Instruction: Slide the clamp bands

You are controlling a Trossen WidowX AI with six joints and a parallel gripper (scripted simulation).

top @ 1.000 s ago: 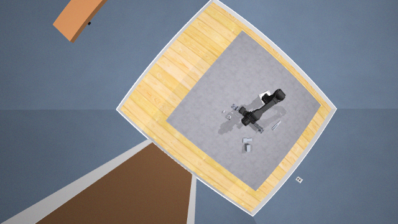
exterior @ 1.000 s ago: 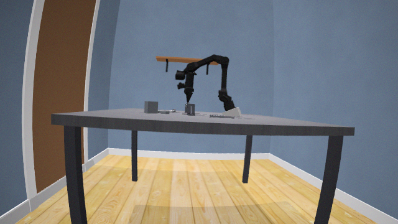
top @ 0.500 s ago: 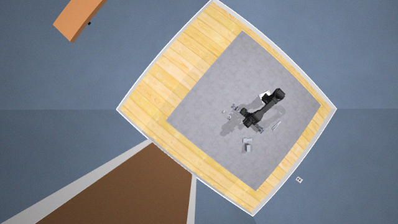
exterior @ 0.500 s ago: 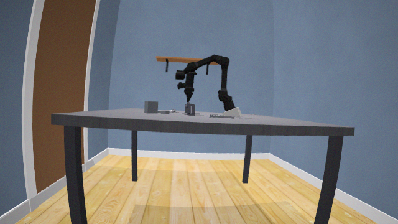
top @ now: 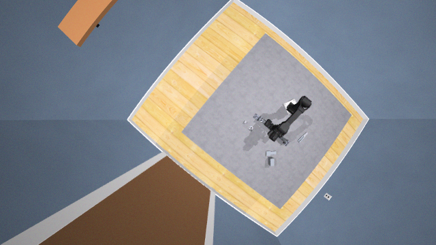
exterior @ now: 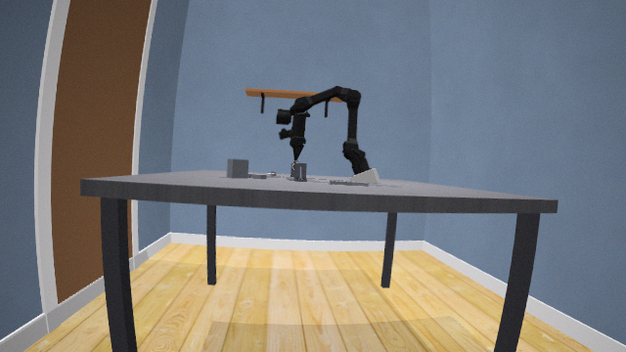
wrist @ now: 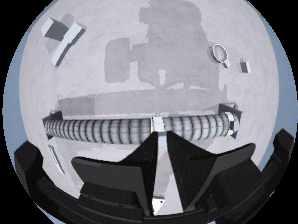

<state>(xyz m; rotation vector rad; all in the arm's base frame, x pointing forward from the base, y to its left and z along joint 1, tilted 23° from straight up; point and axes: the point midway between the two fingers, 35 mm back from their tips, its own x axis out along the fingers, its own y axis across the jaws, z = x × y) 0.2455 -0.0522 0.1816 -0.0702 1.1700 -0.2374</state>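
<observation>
- From the wrist view, the ribbed hose (wrist: 127, 128) lies crosswise on the grey mat (top: 259, 68), right under my gripper (wrist: 161, 135).
- My gripper is pinched shut on something thin. I take it to be a steel band (wrist: 158, 124), the pale strip that crosses the hose between the dark fingers.
- I cannot pick out the second band with any certainty. There is a darker fitting (wrist: 230, 120) at the right end of the hose, too small for me to read.
- The mender is inside the hose and hidden, so I cannot check the held band against either of its ends.
- My judgement: I am mid-slide on one band. Left to do are seating it, placing the other band, and releasing.
- In the side view the arm (exterior: 323, 98) reaches down onto the table (exterior: 318, 198), with a grey block (exterior: 237, 167) off to one side.
- A small loose ring (wrist: 217, 52) lies on the mat, apart from the hose.
</observation>
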